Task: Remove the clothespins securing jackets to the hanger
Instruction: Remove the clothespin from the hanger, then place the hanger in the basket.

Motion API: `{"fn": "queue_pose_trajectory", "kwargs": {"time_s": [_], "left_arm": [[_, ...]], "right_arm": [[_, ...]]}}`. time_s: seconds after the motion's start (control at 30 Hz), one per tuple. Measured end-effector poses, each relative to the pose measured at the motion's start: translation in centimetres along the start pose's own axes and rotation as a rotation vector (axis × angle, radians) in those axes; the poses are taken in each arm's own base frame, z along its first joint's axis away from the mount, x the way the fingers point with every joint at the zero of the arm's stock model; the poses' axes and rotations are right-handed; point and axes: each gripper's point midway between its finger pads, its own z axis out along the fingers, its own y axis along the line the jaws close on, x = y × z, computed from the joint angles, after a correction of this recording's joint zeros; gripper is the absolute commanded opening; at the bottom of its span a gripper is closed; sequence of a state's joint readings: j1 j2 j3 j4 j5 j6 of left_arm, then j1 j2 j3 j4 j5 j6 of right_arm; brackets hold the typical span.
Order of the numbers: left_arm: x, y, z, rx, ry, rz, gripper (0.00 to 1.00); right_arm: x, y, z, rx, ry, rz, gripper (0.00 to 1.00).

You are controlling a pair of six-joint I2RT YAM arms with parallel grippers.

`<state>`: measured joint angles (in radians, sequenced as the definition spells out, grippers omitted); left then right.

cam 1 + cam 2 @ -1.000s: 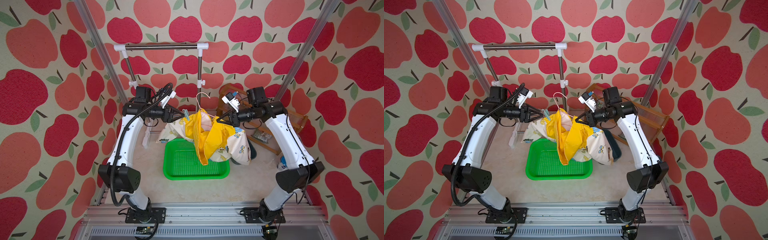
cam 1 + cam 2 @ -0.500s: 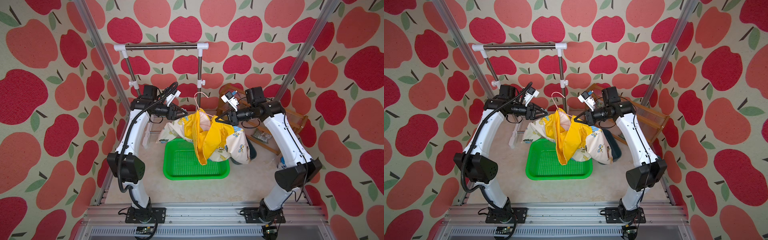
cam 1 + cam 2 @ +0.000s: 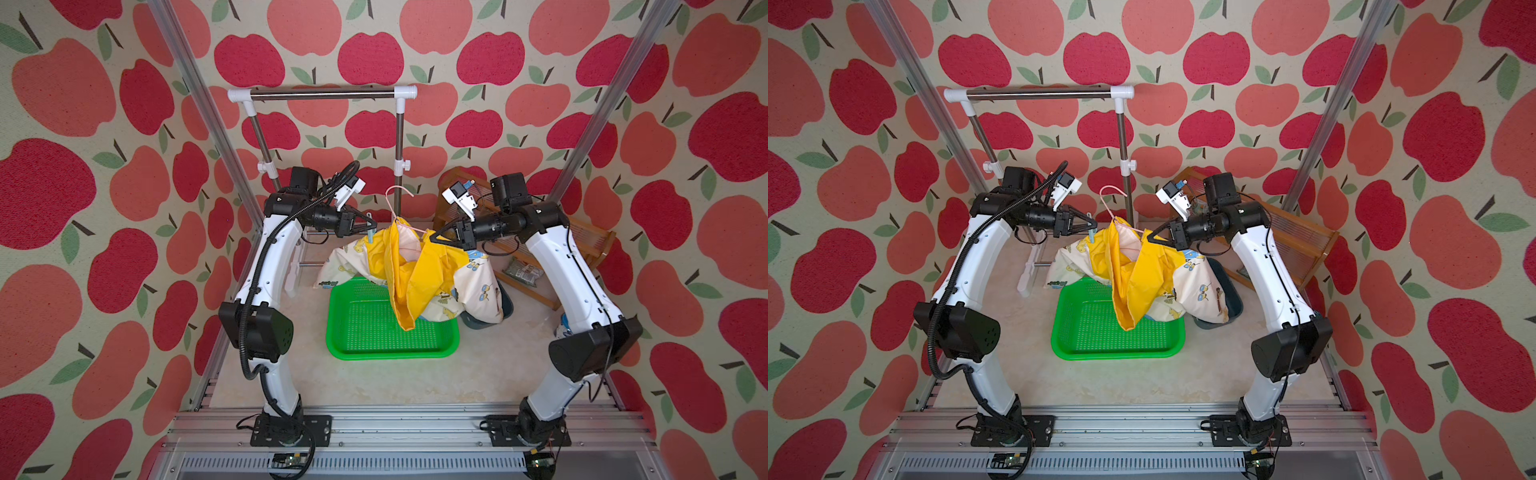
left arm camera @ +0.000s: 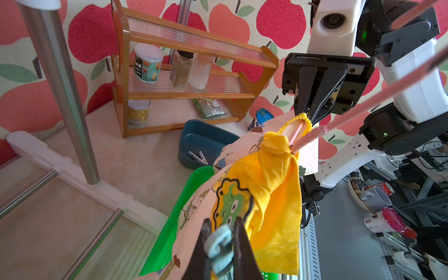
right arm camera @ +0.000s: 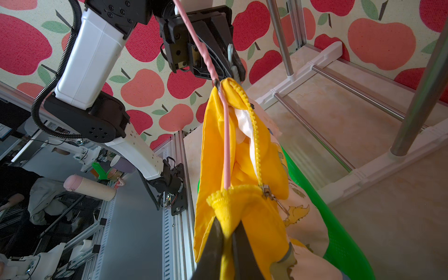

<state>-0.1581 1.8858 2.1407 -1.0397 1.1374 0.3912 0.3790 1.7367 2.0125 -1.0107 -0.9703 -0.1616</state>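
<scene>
**PEG PINCHED AT ONE END, FABRIC HELD AT THE OTHER**

**Location.** Pink hanger (image 3: 397, 195) up in the air between the two arms, above the green tray (image 3: 390, 353), hook apparently clear of the steel rail (image 3: 324, 93). Draped with the yellow jacket (image 3: 415, 270) on top. Cream jacket (image 3: 478, 286) underneath, spilling toward the dark bin (image 4: 206, 138). Pale blue clothespin (image 4: 219, 244) biting the cloth at the hanger end nearest the left arm. Loose pegs (image 4: 200, 156) already lying in the bin.

**Handling.** Clothespin small, light, hard smooth plastic, sprung. Apt to twist or squirt out if pinched off-centre. Best taken square across the two tail levers, squeezed to part the mouth, then drawn off away from the wire. Jackets soft, thin and slack, the yellow one slick-looking. Nothing stiff there to pull against, hence the need for a counter-hold on the far side.

**Jaws.**
- **Left gripper (image 4: 221, 232):** nearly together, one finger on each side of the clothespin's tail, clamped on it. Hard to tell from the wrist view whether squeezed far enough to open its mouth.
- **Right gripper (image 5: 226, 232):** pinched tight on a fold of the yellow jacket's ribbed edge at the hanger's other end. Wire probably inside that fold, but hidden.
</scene>
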Motion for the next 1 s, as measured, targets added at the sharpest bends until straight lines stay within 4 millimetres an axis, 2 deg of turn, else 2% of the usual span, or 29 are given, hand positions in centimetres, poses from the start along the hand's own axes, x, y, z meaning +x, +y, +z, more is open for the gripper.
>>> {"fn": "queue_pose_trajectory", "kwargs": {"time_s": [0.2, 0.5, 0.63, 0.73, 0.87, 1.0], "left_arm": [[-1.2, 0.9, -0.5, -0.118, -0.018, 0.042, 0.00], [-4.8, 0.4, -6.3, -0.386, -0.149, 0.159, 0.00], [-5.1, 0.1, -7.3, -0.439, -0.163, 0.177, 0.00], [-4.8, -0.3, -7.7, -0.461, -0.166, 0.182, 0.00], [-4.8, -1.3, -8.5, -0.490, -0.175, 0.197, 0.00], [-5.2, -2.5, -9.4, -0.513, -0.193, 0.223, 0.00]], "right_arm": [[0.2, -0.6, 0.1, 0.020, 0.006, 0.003, 0.00], [1.2, -1.8, 0.7, 0.074, 0.052, 0.000, 0.00], [1.5, -1.5, 2.0, 0.065, 0.084, -0.016, 0.00], [1.6, -1.2, 3.9, 0.047, 0.131, -0.044, 0.00], [3.3, -1.1, 6.2, 0.012, 0.193, -0.034, 0.00], [6.9, -2.0, 8.1, -0.004, 0.261, 0.026, 0.00]]}}
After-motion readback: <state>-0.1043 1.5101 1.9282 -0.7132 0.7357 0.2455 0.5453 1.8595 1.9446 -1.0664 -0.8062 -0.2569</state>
